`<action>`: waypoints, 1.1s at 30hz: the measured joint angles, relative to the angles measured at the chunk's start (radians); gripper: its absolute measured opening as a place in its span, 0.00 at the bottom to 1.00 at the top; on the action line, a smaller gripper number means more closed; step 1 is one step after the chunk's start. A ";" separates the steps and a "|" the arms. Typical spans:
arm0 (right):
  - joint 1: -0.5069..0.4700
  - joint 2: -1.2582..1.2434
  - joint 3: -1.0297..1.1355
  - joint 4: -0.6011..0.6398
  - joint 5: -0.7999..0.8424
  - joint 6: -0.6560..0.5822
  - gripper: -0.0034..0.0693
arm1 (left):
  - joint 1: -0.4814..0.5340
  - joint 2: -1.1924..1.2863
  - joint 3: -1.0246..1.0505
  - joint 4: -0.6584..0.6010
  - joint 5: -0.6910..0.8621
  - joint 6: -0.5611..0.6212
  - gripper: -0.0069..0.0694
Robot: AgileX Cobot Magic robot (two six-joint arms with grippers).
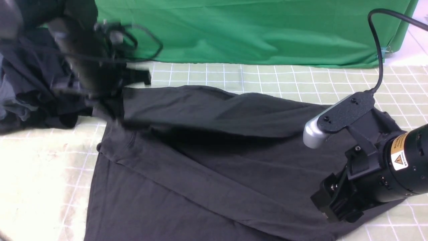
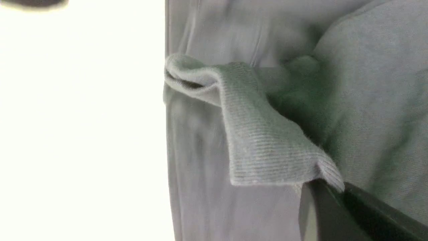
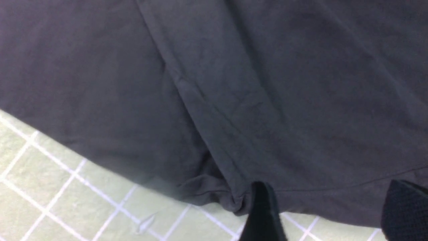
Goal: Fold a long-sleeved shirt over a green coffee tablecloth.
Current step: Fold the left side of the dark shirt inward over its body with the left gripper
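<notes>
The long-sleeved shirt point(image 1: 207, 174) lies spread, dark charcoal, on the green coffee tablecloth point(image 1: 267, 77) with its white grid. One sleeve point(image 1: 217, 107) is lifted and stretched across the body toward the back left. There my left gripper point(image 1: 100, 98), blurred, is shut on it. The left wrist view shows the ribbed cuff point(image 2: 264, 140) pinched between the fingertips of the left gripper point(image 2: 334, 190). My right gripper point(image 1: 329, 207) hangs low at the shirt's near right edge. In the right wrist view the right gripper point(image 3: 334, 214) is open, its fingers astride the shirt's hem point(image 3: 301, 197) above the tablecloth point(image 3: 50, 174).
A blacker heap of clothing with grey parts point(image 1: 26, 83) lies at the far left beside the left arm. A plain bright green cloth point(image 1: 250, 30) hangs along the back. The right arm's cable point(image 1: 376, 43) loops up at the right.
</notes>
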 joint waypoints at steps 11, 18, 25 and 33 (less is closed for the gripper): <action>0.000 0.000 0.000 -0.065 -0.007 0.050 0.66 | -0.030 -0.043 0.251 0.019 -0.092 -0.074 0.10; 0.000 0.000 0.000 -0.067 -0.014 0.052 0.66 | -0.030 -0.043 0.296 -0.011 -0.098 -0.064 0.15; 0.000 0.000 0.000 -0.069 -0.035 0.072 0.66 | -0.030 -0.043 0.298 -0.083 -0.022 -0.027 0.53; -0.024 0.000 -0.015 -0.140 -0.021 0.128 0.66 | -0.039 -0.160 0.347 -0.171 -0.004 0.018 0.79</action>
